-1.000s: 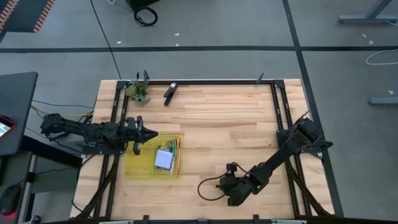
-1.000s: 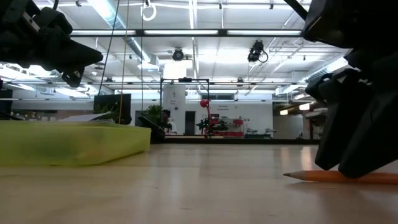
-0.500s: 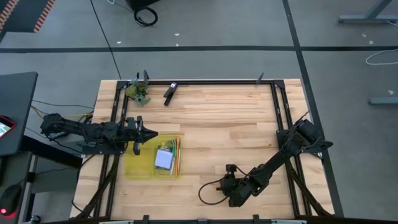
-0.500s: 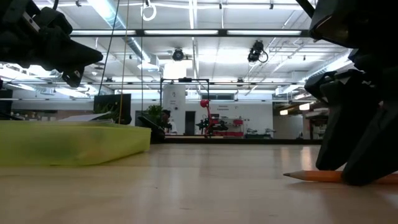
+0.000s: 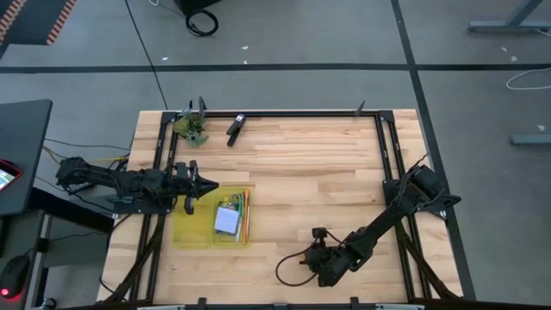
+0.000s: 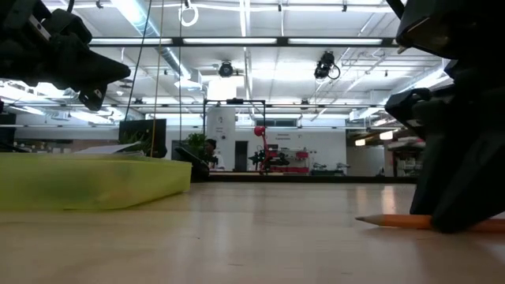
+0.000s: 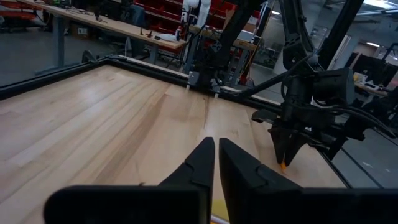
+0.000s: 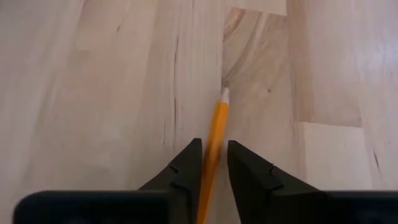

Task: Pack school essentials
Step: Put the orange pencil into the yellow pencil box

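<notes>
Your right gripper (image 8: 213,165) is down on the desk (image 5: 301,164), fingers closing around an orange pencil (image 8: 214,140) lying flat. It's light, stiff and smooth, so hold it mid-shaft or it may roll. The left gripper (image 5: 207,185) hangs pressed together over the yellow tray (image 5: 191,231).

Yellow tray (image 5: 213,220) left on table (image 5: 301,164); pencil (image 8: 213,140) right.

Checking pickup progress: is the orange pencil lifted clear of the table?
No: in the low view the orange pencil lies flat on the table, under the right gripper.
</notes>
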